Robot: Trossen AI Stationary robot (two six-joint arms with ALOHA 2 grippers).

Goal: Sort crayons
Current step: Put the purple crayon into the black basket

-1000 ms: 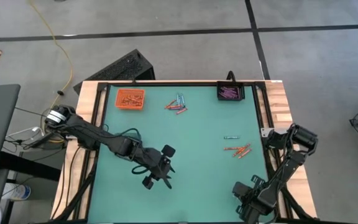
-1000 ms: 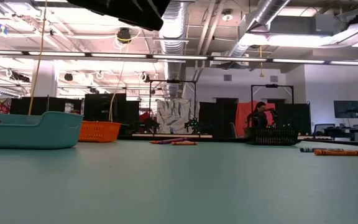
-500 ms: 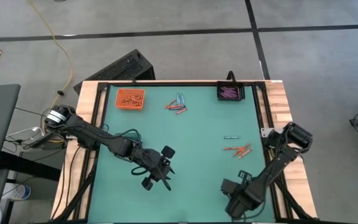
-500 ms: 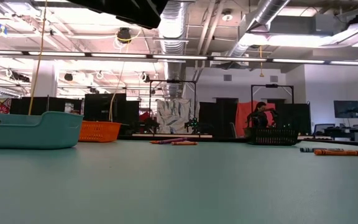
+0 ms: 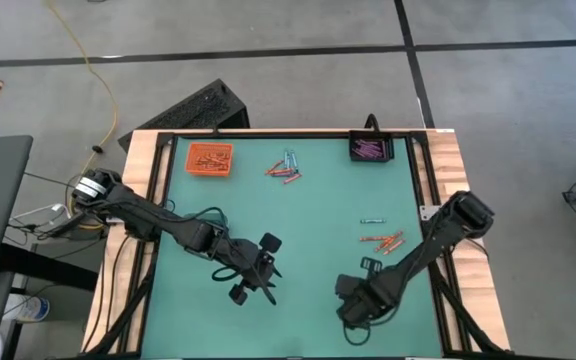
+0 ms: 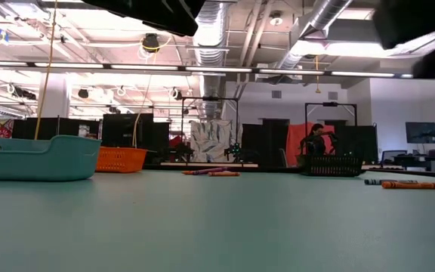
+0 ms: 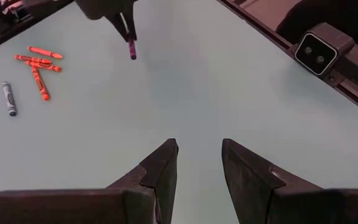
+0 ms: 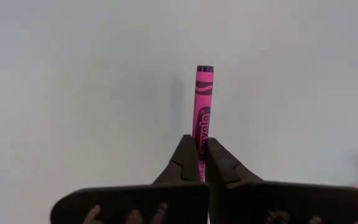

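One pink-purple crayon (image 8: 202, 106), label reading "Crayola", pinched in the closed right gripper (image 8: 200, 163) above the table's near middle. Left gripper (image 7: 199, 163) part open, empty, nearby. Four orange crayons (image 7: 38, 65) and one blue crayon (image 7: 7, 98) lie together on the green mat (image 5: 318, 210).

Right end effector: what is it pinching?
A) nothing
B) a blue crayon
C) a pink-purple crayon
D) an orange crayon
C: in the right wrist view, the right end effector is shut on a pink-purple crayon that sticks out past its fingertips.
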